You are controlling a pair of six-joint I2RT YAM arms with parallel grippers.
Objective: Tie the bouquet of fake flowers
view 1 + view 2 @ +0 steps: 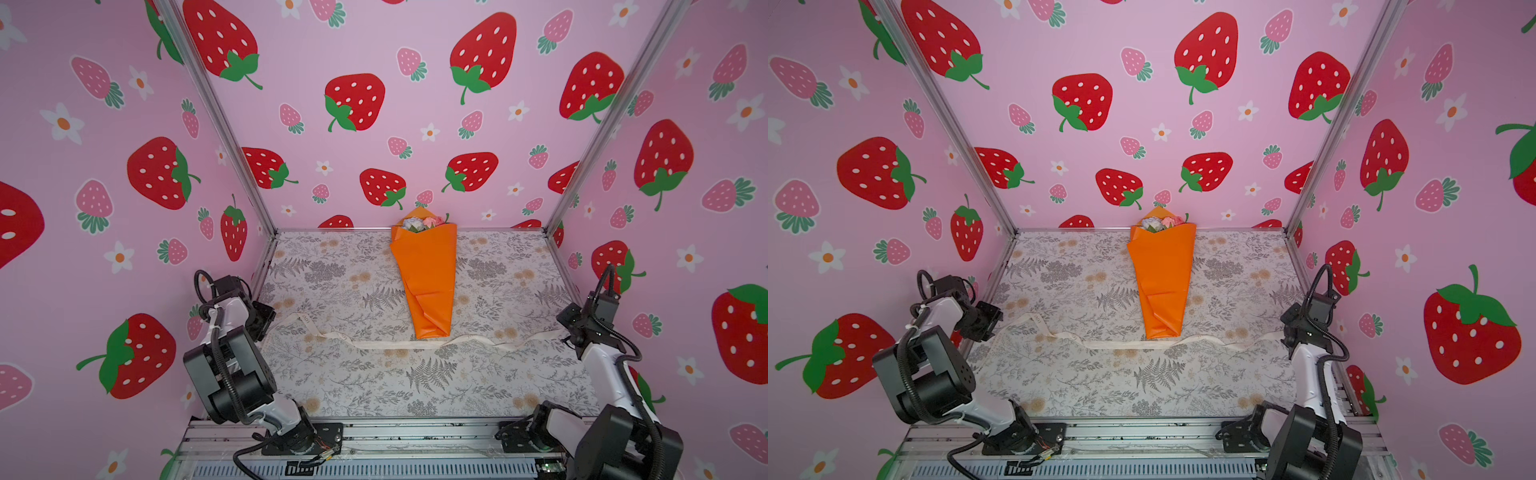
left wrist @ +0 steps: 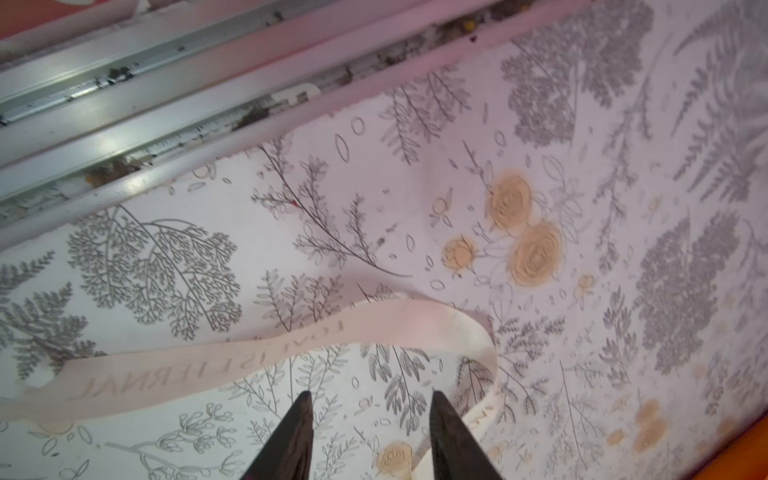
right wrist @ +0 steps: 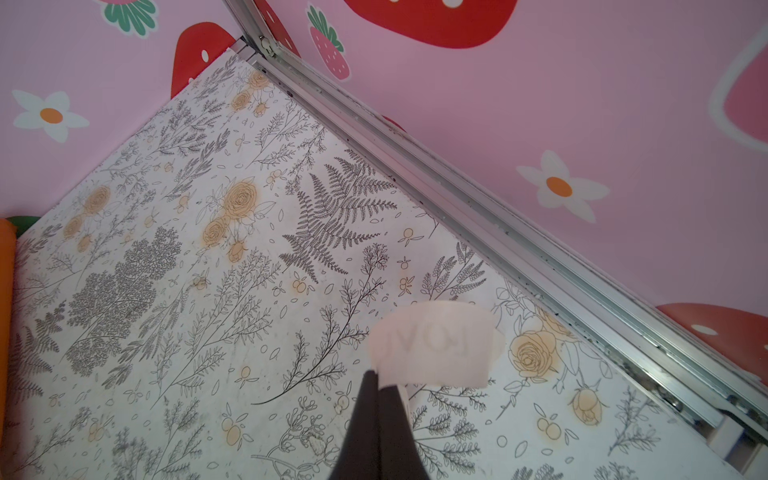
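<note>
The bouquet of fake flowers lay wrapped in orange paper at the middle rear of the table, blooms toward the back wall. The cream ribbon ran flat across the table at the stem end; whether it passed beneath the tip could not be determined. The right gripper pinched one ribbon end. The left gripper stood part open and empty over the other end. No wrap or knot was made; tying was judged barely begun.

We see soft, even, pink-tinted light in both top views; the bouquet casts barely a shadow on the desk, and the walls stretch wide at the edges. In the wrist views the rail glares and the ribbon is blurred.
</note>
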